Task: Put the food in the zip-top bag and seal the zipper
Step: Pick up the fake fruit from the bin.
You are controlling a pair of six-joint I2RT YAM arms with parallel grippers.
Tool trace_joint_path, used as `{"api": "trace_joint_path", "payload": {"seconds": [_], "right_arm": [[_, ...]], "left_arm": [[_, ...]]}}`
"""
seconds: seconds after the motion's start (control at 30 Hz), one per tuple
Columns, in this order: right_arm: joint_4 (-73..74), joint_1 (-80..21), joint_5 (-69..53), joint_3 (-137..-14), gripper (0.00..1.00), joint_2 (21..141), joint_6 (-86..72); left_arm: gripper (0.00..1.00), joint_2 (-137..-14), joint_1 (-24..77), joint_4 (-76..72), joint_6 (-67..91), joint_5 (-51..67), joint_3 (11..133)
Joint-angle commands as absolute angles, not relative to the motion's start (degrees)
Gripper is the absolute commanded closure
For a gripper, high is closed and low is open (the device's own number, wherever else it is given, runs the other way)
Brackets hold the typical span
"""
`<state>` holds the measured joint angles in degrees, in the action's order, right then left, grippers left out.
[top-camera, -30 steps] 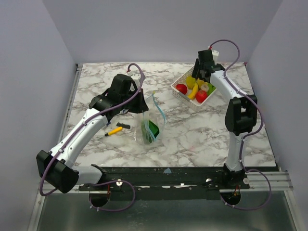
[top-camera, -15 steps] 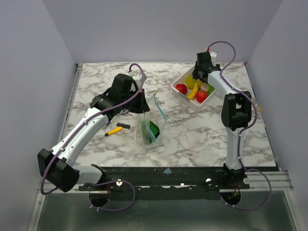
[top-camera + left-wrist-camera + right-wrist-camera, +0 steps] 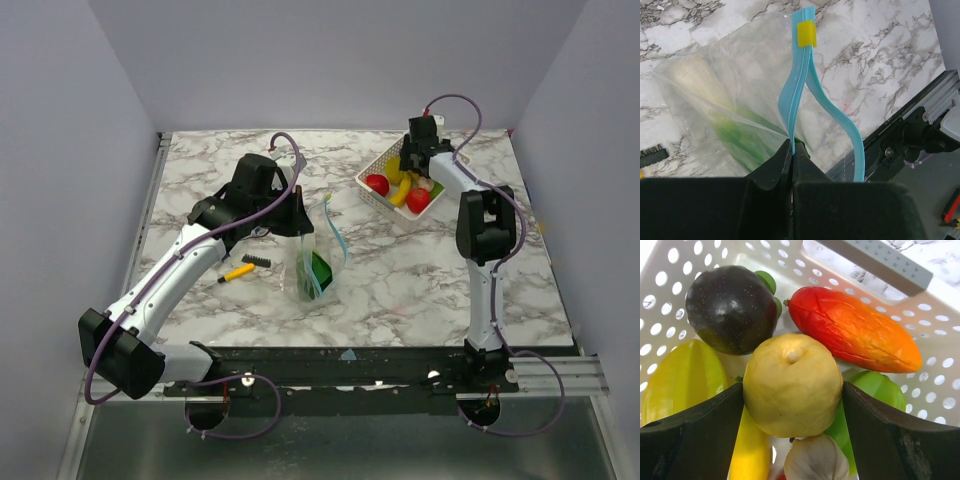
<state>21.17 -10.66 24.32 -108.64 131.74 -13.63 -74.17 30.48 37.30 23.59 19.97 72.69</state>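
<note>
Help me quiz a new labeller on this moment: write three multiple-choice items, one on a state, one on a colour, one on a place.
1. The mouth of the zip-top bag is:
A. sealed shut
B. open, the strips of its zipper parted
C. torn off

2. The small clip on the zipper is:
A. red
B. yellow
C. black

3. The round yellow fruit is:
A. inside the zip-top bag
B. held high in the air
C. in the white basket, between the fingers of the right gripper

Answers:
1 B: in the left wrist view the two blue strips bow apart, and the left gripper pinches one of them.
2 B: the clip at the strip's far end is plainly yellow.
3 C: in the right wrist view the perforated walls surround the fruit, and a finger touches each side of it.
</note>
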Motion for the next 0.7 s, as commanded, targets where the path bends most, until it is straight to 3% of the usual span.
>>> {"api": "trace_joint_path", "payload": {"seconds": [0.0,0.07,0.3,0.67], "right_arm": [[19.74,-10.41,20.59,-108.04,0.27,132.73,-12.41],[19.93,-10.46,19.93,-107.7,0.37,132.0,-12.04],[20.35,-10.53,19.07,-104.93,0.55,125.77,-11.05],[17.67,-10.54,12.08,-90.94,0.59,108.85,-15.63]], "left_arm": [[1.0,-74.3,30.43,35.26,23.49,21.81,72.47],[1.0,-74.42,30.42,35.32,23.51,21.58,72.5],[1.0,-74.9,30.42,35.26,23.64,22.31,72.58],[1.0,-75.44,30.46,35.27,24.17,22.61,72.74]]}}
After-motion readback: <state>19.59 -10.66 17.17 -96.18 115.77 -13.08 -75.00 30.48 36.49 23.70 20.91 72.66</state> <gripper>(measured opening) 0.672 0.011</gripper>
